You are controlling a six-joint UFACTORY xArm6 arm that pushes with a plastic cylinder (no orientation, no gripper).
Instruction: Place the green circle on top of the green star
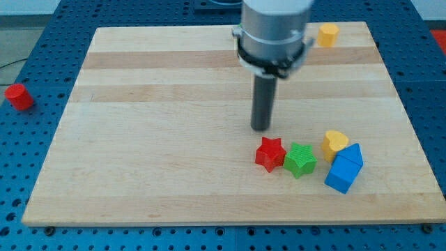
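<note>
1. We see our tip (pixel 260 128) standing on the wooden board (pixel 160 125), a little right of the board's middle, at the end of a straight dark rod that hangs from the grey arm body (pixel 273 31) at the view's top.
2. We carry no fingers or jaws at all, so there is nothing to call wide or narrow; the tip holds nothing and touches no block.
3. The green star (pixel 300 160) lies toward the view's bottom right of the tip, near it but apart from it.
4. A red star (pixel 270 153) sits just left of the green star, touching it or nearly so, and lies just below the tip in the view.
5. A yellow heart-shaped block (pixel 334 143) rests to the right of the green star, with a small gap between them.
6. A blue block (pixel 344 169), with a peaked top, sits against the lower right side of the yellow heart.
7. Another yellow block (pixel 327 33), whose shape we cannot make out well, lies near the board's top right corner, well apart from the cluster.
8. A red cylinder (pixel 19 96) stands off the board on the blue perforated table (pixel 28 42) at the view's left.
9. We cannot find a green circle anywhere in this view.
</note>
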